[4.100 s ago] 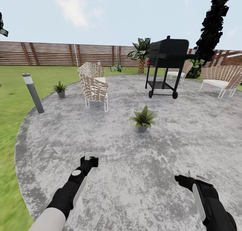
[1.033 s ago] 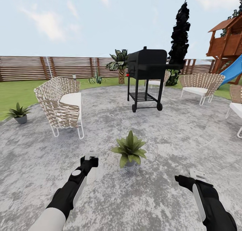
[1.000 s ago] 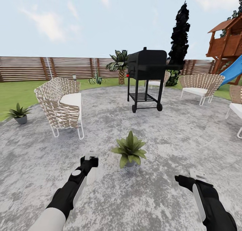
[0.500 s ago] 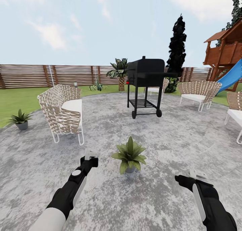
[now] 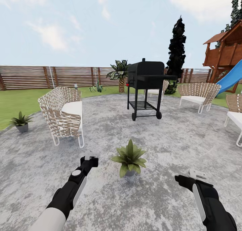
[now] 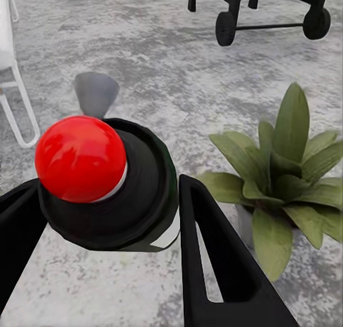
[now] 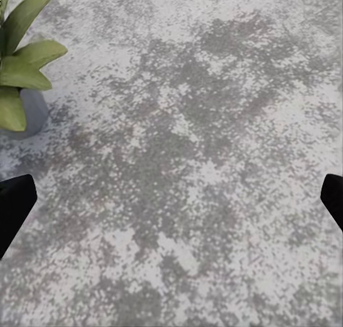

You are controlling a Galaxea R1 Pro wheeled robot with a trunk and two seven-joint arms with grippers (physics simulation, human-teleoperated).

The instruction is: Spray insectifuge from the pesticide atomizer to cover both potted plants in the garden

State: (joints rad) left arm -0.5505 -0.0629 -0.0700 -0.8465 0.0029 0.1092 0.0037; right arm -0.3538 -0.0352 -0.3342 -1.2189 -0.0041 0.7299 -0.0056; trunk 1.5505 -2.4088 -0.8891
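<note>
The pesticide atomizer [image 6: 146,191], a dark green bottle with a red knob facing the camera, sits between the black fingers [image 6: 207,255] of my left gripper [image 6: 107,220], which is shut on it. In the head view my left gripper [image 5: 90,157] hangs low over the patio, just left of the nearer potted plant [image 5: 129,158], whose broad leaves [image 6: 279,191] are close to the right of the bottle. The second potted plant [image 5: 21,121] stands at the patio's left edge by the lawn. My right gripper [image 5: 195,174] is open and holds nothing, its fingers wide apart [image 7: 171,205], with the nearer plant's grey pot [image 7: 27,112] off to one side.
A woven chair [image 5: 64,114] stands to the left behind my left arm. A black wheeled grill [image 5: 145,86] is straight ahead, with more woven chairs [image 5: 198,93] beyond and at the right edge. A wooden playhouse with a blue slide [image 5: 232,72] rises far right. The slat fence [image 5: 50,76] closes the lawn.
The camera has moved closer to the nearer plant and turned right over the past seconds, then tilted slightly. Both arms keep the same pose, the left still holding the atomizer.
</note>
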